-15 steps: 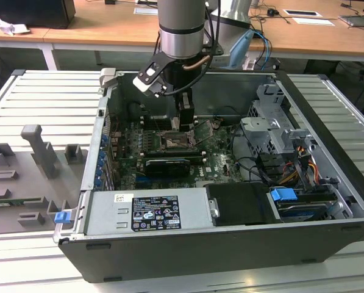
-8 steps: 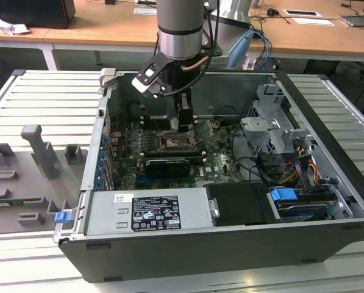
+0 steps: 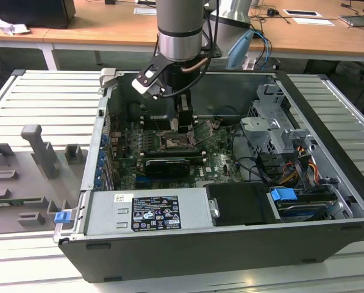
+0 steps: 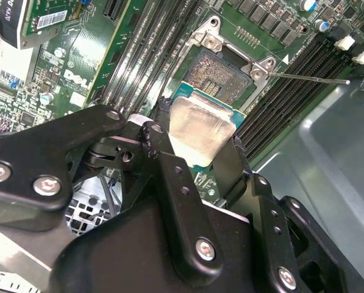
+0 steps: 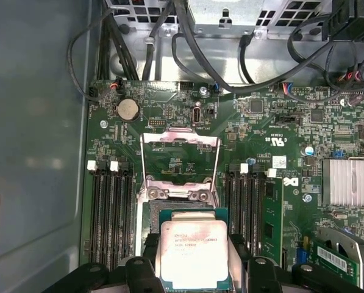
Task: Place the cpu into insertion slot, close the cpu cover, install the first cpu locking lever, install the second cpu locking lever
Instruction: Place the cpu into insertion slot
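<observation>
My gripper [image 4: 195, 139] is shut on the cpu [image 4: 197, 128], a silver-topped square chip with a green edge, held by two opposite sides between the black fingers [image 4: 154, 143]. In the first wrist view the cpu [image 5: 194, 253] hangs just above the near edge of the insertion slot [image 5: 146, 215], partly covering it. The dark socket [image 4: 221, 70] shows its contact field uncovered. The cpu cover [image 5: 180, 139] stands raised at the far side of the socket. A thin locking lever [image 4: 310, 78] sticks out sideways from the socket. In the exterior view the gripper [image 3: 180, 125] reaches down into the open computer case.
Long black memory slots [image 5: 111, 213] flank the socket on both sides. Black cables [image 5: 188, 55] loop past the board's far edge. A finned heatsink [image 5: 349, 182] sits beside it. The grey power supply [image 3: 148, 212], drive cage [image 3: 273, 128] and case walls [image 3: 328, 128] surround the board.
</observation>
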`<state>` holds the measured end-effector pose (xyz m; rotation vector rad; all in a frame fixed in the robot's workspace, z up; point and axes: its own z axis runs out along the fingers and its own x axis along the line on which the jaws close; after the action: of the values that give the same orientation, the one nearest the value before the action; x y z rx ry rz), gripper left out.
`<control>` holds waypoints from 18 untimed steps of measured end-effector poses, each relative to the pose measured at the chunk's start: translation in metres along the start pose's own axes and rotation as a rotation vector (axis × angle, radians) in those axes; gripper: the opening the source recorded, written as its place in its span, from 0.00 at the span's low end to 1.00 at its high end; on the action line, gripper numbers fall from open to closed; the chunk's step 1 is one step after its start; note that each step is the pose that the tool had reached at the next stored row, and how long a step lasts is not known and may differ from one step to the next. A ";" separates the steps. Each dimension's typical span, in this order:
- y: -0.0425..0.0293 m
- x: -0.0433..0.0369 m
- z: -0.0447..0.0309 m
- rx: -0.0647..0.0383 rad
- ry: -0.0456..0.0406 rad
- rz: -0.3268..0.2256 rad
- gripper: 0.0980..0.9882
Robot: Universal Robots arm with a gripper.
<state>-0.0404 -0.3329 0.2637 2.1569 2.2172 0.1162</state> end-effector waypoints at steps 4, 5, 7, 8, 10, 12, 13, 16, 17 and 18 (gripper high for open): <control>-0.0002 0.0000 0.0009 0.000 0.0000 0.001 0.48; -0.0003 0.0000 0.0013 0.000 0.0000 0.001 0.48; -0.0004 0.0000 0.0017 0.000 -0.0001 0.002 0.48; -0.0004 0.0000 0.0020 0.000 -0.0001 0.002 0.48; -0.0005 0.0000 0.0027 0.000 -0.0001 0.002 0.48; -0.0006 0.0000 0.0034 0.000 0.0000 0.003 0.48; -0.0007 0.0000 0.0039 0.000 -0.0002 0.004 0.48; -0.0014 0.0015 0.0101 0.000 -0.0013 0.015 0.48; -0.0024 0.0017 0.0115 0.000 -0.0014 0.016 0.48; -0.0038 0.0018 0.0127 0.000 -0.0013 0.017 0.48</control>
<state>-0.0431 -0.3309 0.2507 2.1754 2.1982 0.1159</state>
